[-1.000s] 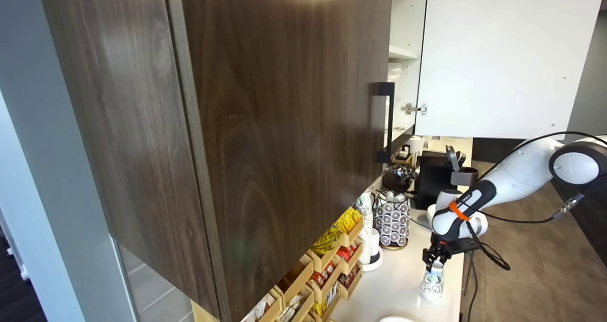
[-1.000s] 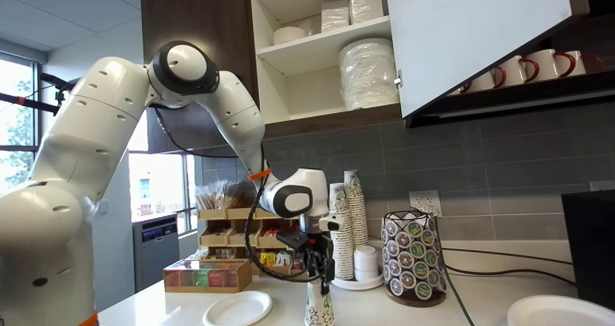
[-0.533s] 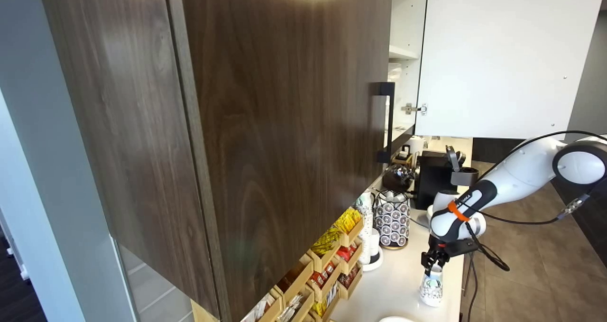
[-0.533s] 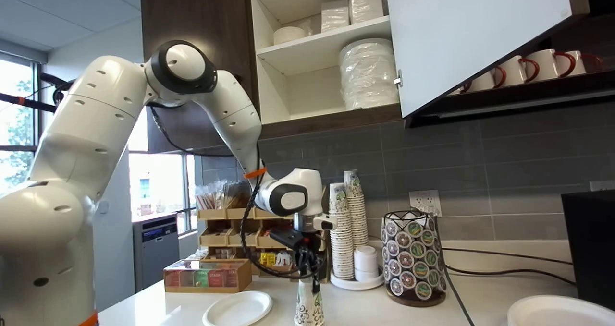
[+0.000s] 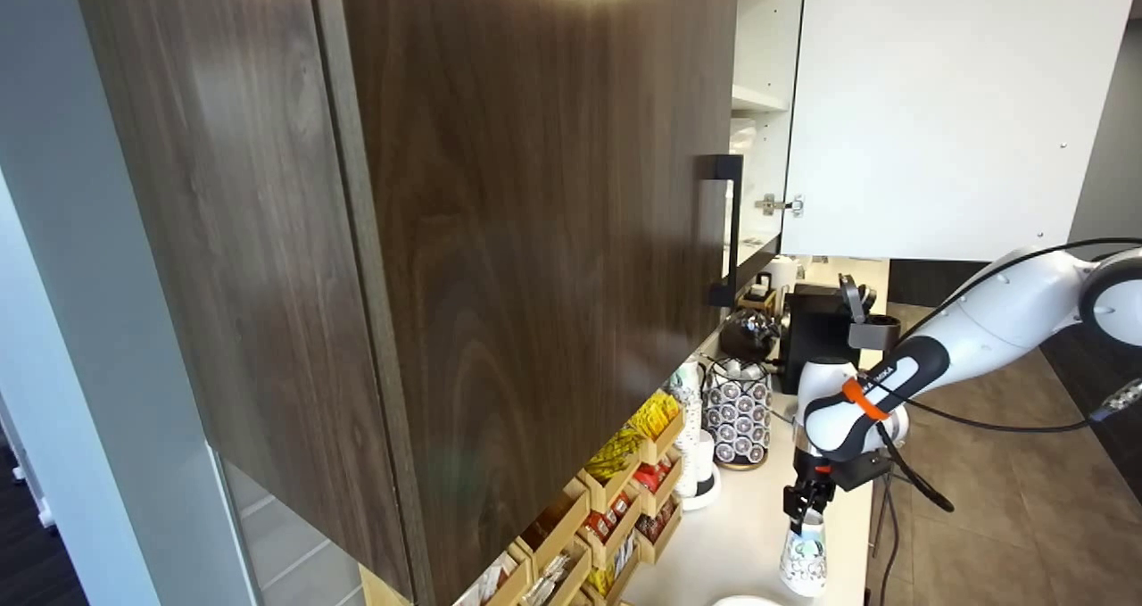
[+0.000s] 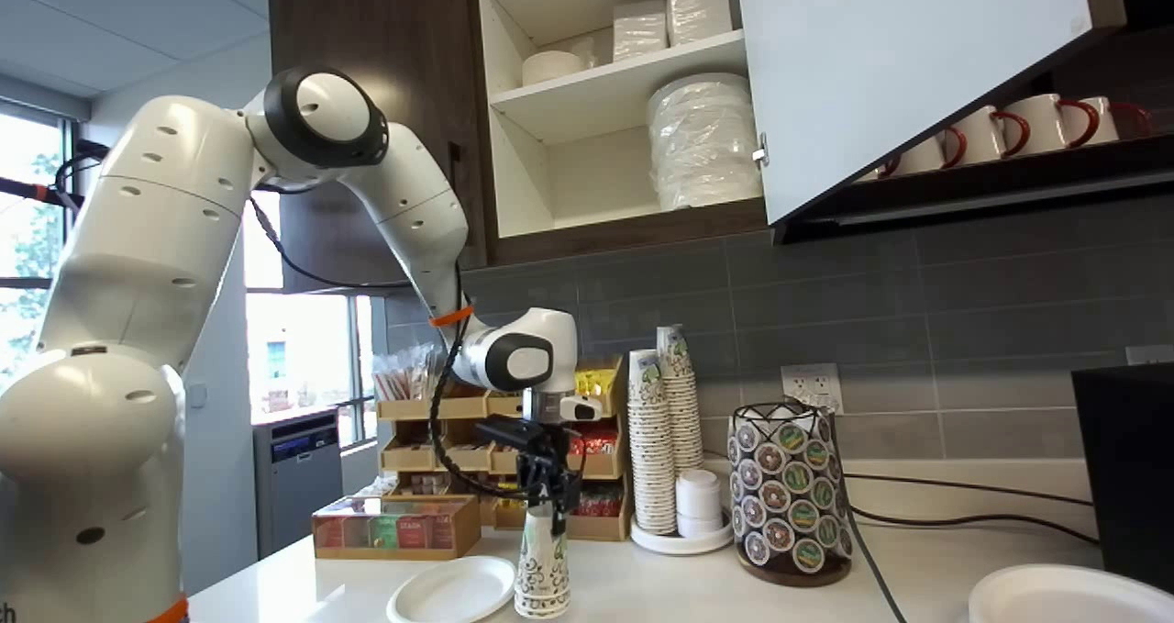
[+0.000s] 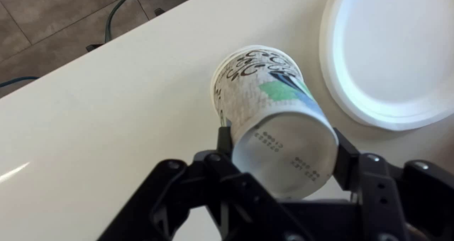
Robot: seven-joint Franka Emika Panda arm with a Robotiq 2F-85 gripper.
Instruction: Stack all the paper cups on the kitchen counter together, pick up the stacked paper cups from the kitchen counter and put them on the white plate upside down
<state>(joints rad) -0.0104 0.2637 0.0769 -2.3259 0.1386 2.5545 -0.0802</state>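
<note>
In an exterior view, the camera is looking down along the table (image 5: 740, 535) from high up by a cabinet door (image 5: 544, 231). In an exterior view, it is facing the tiled wall (image 6: 825, 293) from low down. Both are sharing the canister (image 6: 791, 504) at lower right. The wrist camera is peering closely down past the hand (image 7: 284, 150).

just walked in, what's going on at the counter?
A robot arm has its hand gripping paper cups, upside down, near their upturned base. It looks like a small nested stack, going by the doubled rim at the bottom in an exterior view. In the wrist view they are beside the white plate, with a gap between, so not on it yet. I can't tell whether the bottom rim touches the counter.
</note>
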